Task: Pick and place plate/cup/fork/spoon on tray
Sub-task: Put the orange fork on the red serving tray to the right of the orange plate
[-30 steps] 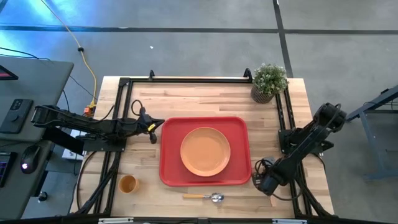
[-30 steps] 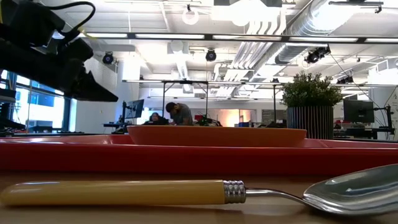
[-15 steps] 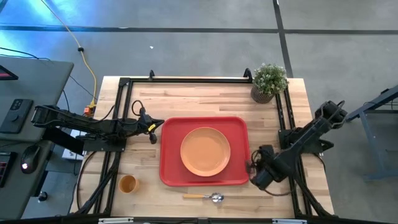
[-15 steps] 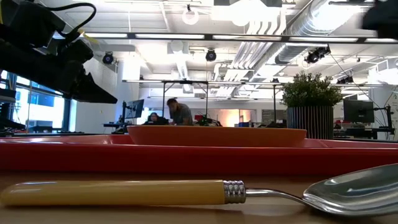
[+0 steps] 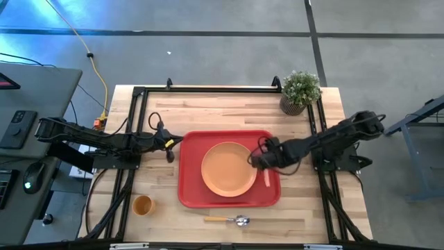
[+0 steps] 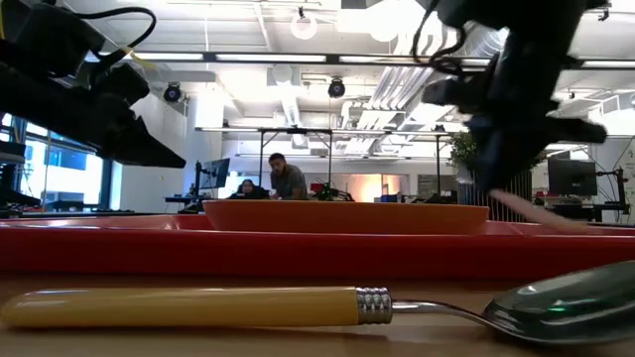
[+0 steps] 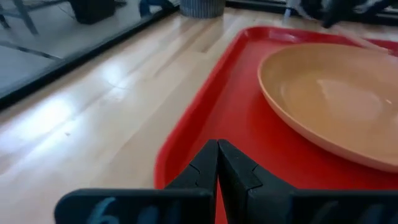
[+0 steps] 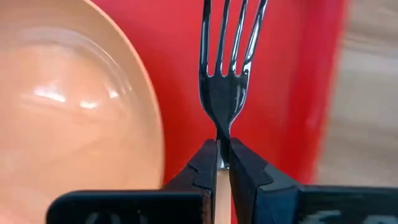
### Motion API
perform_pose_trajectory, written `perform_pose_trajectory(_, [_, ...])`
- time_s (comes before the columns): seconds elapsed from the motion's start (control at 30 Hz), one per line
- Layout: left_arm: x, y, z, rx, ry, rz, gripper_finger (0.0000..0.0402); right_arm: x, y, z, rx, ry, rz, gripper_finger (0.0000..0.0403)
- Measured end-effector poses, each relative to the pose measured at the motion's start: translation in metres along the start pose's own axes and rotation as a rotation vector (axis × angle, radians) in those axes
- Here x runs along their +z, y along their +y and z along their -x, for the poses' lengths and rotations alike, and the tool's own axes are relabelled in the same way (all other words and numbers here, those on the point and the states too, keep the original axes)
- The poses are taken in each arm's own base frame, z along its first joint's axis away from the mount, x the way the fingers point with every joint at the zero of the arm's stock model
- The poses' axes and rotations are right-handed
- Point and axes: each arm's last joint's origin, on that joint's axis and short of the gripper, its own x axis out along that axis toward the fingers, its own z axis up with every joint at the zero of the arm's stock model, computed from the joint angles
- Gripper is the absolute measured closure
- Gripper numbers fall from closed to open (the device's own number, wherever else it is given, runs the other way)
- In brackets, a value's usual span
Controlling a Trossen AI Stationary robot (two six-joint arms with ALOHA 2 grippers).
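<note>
The orange plate (image 5: 229, 168) lies in the red tray (image 5: 191, 149) at the table's middle. My right gripper (image 5: 258, 161) hangs over the tray's right part, just right of the plate (image 8: 68, 93), and is shut on the fork (image 8: 229, 43). My left gripper (image 5: 171, 144) is shut and empty, above the tray's left rim (image 7: 186, 124). The small orange cup (image 5: 142, 205) stands on the table near the front left. The spoon (image 5: 229, 220) lies on the table in front of the tray; in the low view its bowl (image 6: 566, 302) is at the right and its handle at the left. My right gripper pinches the fork's narrow neck (image 8: 222, 134), just behind the tines, between its two fingers, coming from above. The tines (image 8: 233, 31) stick out past the fingertips. The pale handle (image 5: 266, 177) runs toward the table's near edge and slants down (image 6: 536, 213) over the tray.
A potted green plant (image 5: 300, 90) stands at the table's far right corner. Black frame rails (image 5: 208, 89) run along the table's far, left and right sides. Bare wood (image 5: 208, 111) lies between the tray and the far rail. A person (image 6: 288, 180) shows far off in the room.
My right gripper has swung from the table's near right side toward the left and far edges, and now hangs over the tray's right part beside the plate. The fork now shows in its hold there. The plate, spoon and cup have stayed put.
</note>
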Motion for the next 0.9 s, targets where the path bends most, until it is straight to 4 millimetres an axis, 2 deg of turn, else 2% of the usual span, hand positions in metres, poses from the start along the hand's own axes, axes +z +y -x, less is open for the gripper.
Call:
perform_pose_trajectory(0.13, [-0.006, 0.0, 0.0, -0.022, 0.059, -0.002, 0.0401, 0.005, -0.001, -0.011, 0.053, -0.006, -0.021, 0.0391])
perform_pose_trajectory(0.43, [-0.007, 0.002, 0.0, 0.029, 0.071, -0.026, 0.0401, -0.011, -0.015, -0.033, 0.127, 0.02, -0.067, 0.0391])
perform_pose_trajectory(0.57, [-0.007, 0.002, 0.0, 0.029, 0.071, -0.029, 0.0401, -0.016, -0.019, -0.036, 0.14, 0.011, -0.054, 0.0391])
perform_pose_trajectory(0.9, [-0.007, 0.002, 0.0, 0.031, 0.063, -0.018, 0.0401, -0.014, -0.019, -0.036, 0.142, -0.039, -0.067, 0.0391])
